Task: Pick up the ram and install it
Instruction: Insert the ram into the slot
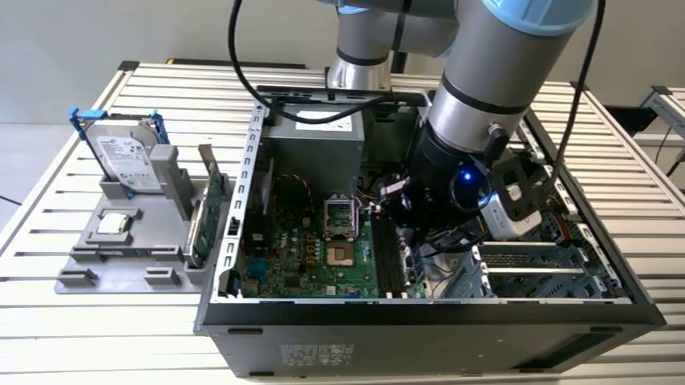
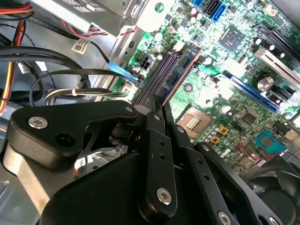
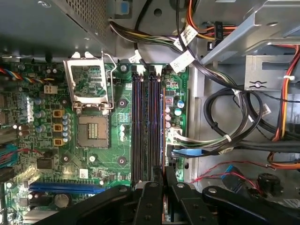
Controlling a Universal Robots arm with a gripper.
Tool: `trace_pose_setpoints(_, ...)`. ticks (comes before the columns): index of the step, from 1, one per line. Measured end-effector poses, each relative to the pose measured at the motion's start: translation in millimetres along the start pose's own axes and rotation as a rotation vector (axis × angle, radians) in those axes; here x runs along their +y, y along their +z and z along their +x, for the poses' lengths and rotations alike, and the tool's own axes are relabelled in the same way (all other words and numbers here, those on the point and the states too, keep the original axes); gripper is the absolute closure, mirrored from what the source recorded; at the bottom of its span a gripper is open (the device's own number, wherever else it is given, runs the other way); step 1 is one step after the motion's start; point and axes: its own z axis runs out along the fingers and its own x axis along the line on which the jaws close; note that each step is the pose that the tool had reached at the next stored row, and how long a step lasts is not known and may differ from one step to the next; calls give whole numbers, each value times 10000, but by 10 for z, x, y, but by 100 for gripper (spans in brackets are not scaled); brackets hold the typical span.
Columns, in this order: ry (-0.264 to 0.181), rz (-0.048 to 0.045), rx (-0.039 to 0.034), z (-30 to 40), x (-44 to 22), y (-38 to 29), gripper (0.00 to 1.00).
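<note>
Grip is closed on the ram (image 3: 162,136): my gripper (image 3: 163,183) has its fingers pressed together on the stick's near end, and the thin board runs edge-on away from them. In the second wrist view the ram (image 2: 182,72) shows its dark face and coppery long edge, leading off from my gripper (image 2: 157,111). It stands on edge above the memory slots (image 3: 143,126). It is not seated in a slot.

The slots lie bare below it. Past them sits the CPU socket (image 3: 93,126), with its metal load frame (image 3: 89,82) tipped open. Room is tight on the ram's other side. There is a narrow strip of motherboard (image 3: 122,161) carrying small capacitors (image 3: 173,105) and a blue-sleeved connector (image 3: 187,152). Just beyond, loops of black cables (image 3: 229,108) crowd in against the grey drive cage (image 3: 262,37).

In the exterior view my arm (image 1: 482,136) reaches down into the open computer case (image 1: 428,321), whose metal walls ring the board on all sides. The power supply (image 1: 316,148) fills its far end.

Outside the case, on the exterior view's left, a grey tray (image 1: 107,273) rests on the slatted table (image 1: 43,337). It holds a hard drive (image 1: 123,156) upright in a blue frame and a processor (image 1: 115,224) lying flat. A green expansion card (image 1: 214,200) stands on edge at the side nearest the case.
</note>
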Motion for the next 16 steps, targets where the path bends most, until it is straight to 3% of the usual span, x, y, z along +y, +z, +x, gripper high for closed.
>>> trace_pose_setpoints(16,-1,-1,-1,48,39,203,100)
